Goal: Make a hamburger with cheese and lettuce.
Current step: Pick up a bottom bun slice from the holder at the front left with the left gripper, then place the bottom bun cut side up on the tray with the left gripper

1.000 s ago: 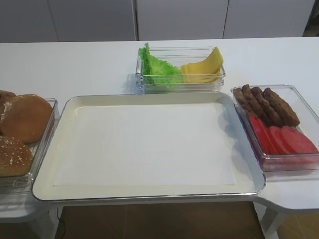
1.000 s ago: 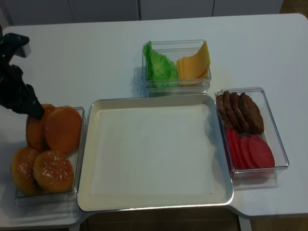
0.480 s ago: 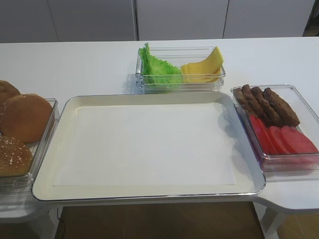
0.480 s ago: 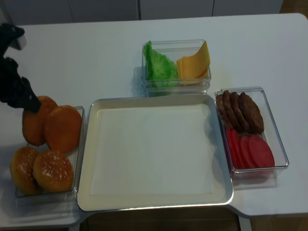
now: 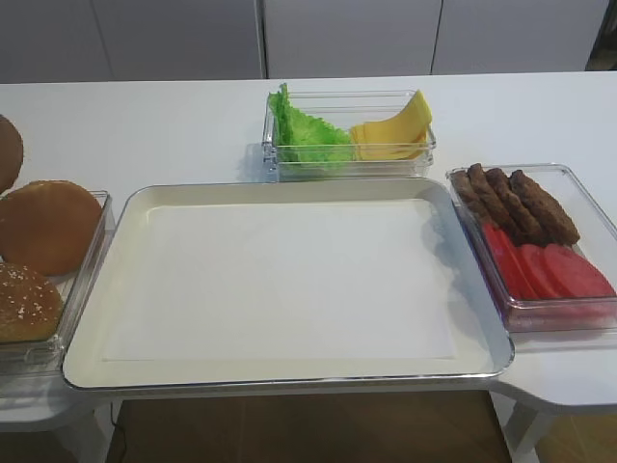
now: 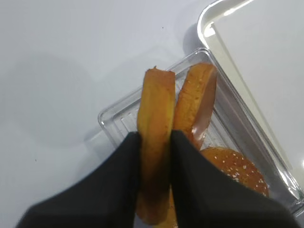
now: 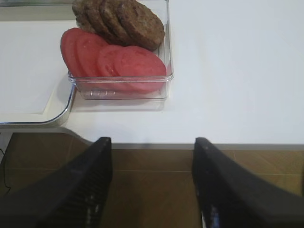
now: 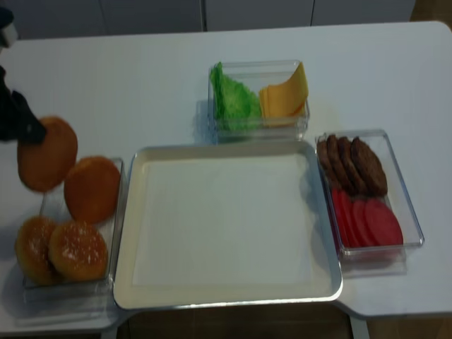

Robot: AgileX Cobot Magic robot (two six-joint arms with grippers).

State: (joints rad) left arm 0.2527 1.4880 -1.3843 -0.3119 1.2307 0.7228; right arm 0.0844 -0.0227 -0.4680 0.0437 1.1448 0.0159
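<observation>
One flat bun half (image 6: 154,142), the start of the hamburger, is pinched on edge by our left gripper (image 6: 154,190) above the clear bun box (image 6: 114,118). Our right gripper (image 7: 152,185) stands wide and holds nothing, near the tomato slices (image 7: 114,59). The lettuce (image 5: 304,130) and the cheese (image 5: 395,130) share one clear box behind the tray (image 5: 289,371).

Four buns are seen at nine o'clock on the counter (image 8: 141,92): one bun half (image 8: 46,154) is lifted, three buns (image 8: 78,251) are left in their box. Four patties (image 8: 352,164) and four tomato slices (image 8: 367,219) are counted at three o'clock. One lettuce bunch (image 8: 233,99) and one cheese stack (image 8: 284,95) are found at twelve. One tray (image 8: 134,233) is centred.
</observation>
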